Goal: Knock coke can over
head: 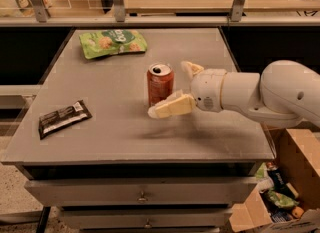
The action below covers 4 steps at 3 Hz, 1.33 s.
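The coke can [160,83] is red with a silver top and stands upright near the middle of the grey table [125,132]. My gripper [172,88] reaches in from the right on a white arm. It is open. The near cream finger [168,108] lies in front of the can's lower right side. The far finger [191,68] sits behind and to the right of the can. The can stands at the mouth of the open fingers; I cannot tell whether the near finger touches it.
A green snack bag [113,42] lies at the table's back left. A dark wrapped bar [64,118] lies at the front left. A cardboard box [287,187] with items stands on the floor at the right. A railing with posts runs behind the table.
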Each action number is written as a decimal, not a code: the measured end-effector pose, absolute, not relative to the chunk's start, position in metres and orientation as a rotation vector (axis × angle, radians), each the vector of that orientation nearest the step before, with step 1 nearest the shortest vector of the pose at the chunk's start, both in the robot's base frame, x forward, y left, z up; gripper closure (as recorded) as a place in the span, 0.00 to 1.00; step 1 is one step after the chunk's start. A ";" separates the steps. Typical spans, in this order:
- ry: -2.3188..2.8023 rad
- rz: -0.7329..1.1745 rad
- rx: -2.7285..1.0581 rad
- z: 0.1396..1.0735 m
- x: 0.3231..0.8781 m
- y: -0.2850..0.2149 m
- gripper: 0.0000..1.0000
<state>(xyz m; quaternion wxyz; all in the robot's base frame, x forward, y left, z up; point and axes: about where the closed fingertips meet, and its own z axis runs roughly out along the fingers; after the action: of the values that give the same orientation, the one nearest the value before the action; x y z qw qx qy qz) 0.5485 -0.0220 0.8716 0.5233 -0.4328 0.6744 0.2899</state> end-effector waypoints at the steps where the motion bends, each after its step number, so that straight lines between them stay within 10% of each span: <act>1: 1.546 0.751 -0.976 0.860 0.552 -0.011 0.00; 4: 1.451 0.785 -0.853 0.855 0.554 -0.005 0.64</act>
<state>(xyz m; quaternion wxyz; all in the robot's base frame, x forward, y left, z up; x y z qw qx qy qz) 0.5537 -0.0050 0.8553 0.5991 -0.3677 0.6256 0.3385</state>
